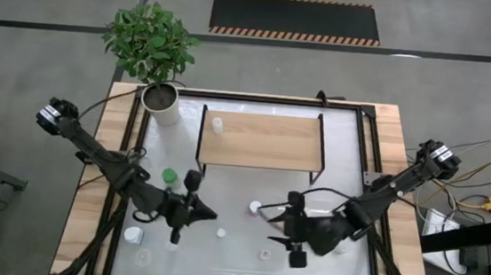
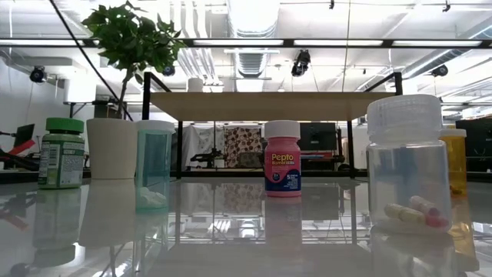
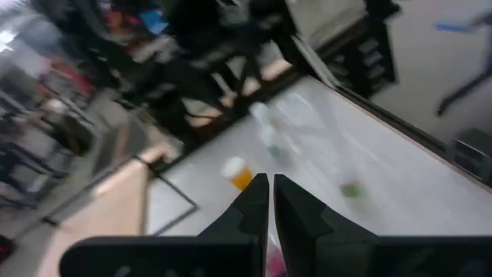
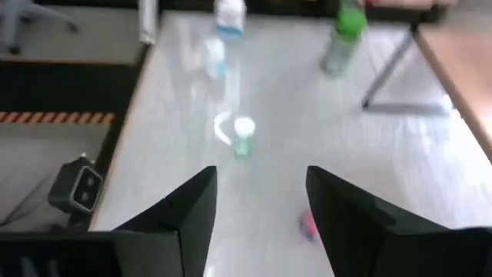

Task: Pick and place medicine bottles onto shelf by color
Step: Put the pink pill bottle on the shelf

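The left gripper sits over the desk in front of the shelf's left leg. Its fingers are pressed almost together, with only a thin slit between them, and nothing shows held there. The left arm runs in from the desk's left rear edge, stretched low and diagonal toward the middle.

The green-capped bottle stands upright just behind the left gripper. Other small white and clear bottles stand scattered along the desk's front left, apart from the gripper.

The shelf stands at the rear middle of the desk, its long axis running left to right. One white bottle stands upright on its left end.

A pink bottle stands upright on the desk, near the middle in the low view; a clear jar holding a few pills stands closest to that camera, with an orange bottle just behind it.

The right gripper hovers over the desk's front centre-right. Its fingers are spread wide and empty. The right arm reaches in diagonally from the right rear edge. A small white-capped bottle stands just to its left.
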### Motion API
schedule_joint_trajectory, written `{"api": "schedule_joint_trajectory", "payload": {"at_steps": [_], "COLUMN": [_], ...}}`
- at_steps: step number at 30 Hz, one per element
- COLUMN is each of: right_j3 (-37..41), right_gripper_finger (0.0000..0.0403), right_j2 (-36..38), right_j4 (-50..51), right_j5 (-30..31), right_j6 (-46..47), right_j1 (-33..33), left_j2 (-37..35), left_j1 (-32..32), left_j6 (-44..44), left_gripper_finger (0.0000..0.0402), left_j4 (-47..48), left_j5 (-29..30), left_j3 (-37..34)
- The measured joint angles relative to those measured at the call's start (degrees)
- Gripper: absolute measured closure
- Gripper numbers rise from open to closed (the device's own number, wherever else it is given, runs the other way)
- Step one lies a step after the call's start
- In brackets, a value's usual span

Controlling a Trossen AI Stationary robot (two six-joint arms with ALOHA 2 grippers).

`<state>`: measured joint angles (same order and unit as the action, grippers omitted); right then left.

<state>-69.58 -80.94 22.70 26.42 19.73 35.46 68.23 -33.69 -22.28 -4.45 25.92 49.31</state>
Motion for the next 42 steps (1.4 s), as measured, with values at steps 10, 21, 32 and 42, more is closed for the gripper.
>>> {"api": "schedule_joint_trajectory", "payload": {"at_steps": [10,21,32,42], "right_j3": [-12.88,-13.3,-13.19,-12.27], "right_gripper_finger": [0.0199,0.0119,0.0093,0.0106], "right_j2": [-12.45,-19.96,-26.08,-28.09], "right_j4": [17.7,17.76,17.81,17.33], "right_j5": [3.42,6.73,15.78,18.77], "right_j6": [26.79,29.61,30.92,30.86], "right_j1": [-1.16,-3.23,-3.97,-5.17], "left_j2": [-11.31,-16.37,-16.13,-16.16], "left_j1": [-0.11,-0.07,-0.07,-0.07], "left_j6": [-0.58,-0.64,-2.65,-2.67], "left_gripper_finger": [0.0396,0.0396,0.0396,0.0396], "left_j4": [-6.85,-8.63,-8.53,-8.28], "left_j5": [0.48,0.49,0.49,0.49], "left_j3": [-9.97,-13.22,-13.22,-13.22]}}
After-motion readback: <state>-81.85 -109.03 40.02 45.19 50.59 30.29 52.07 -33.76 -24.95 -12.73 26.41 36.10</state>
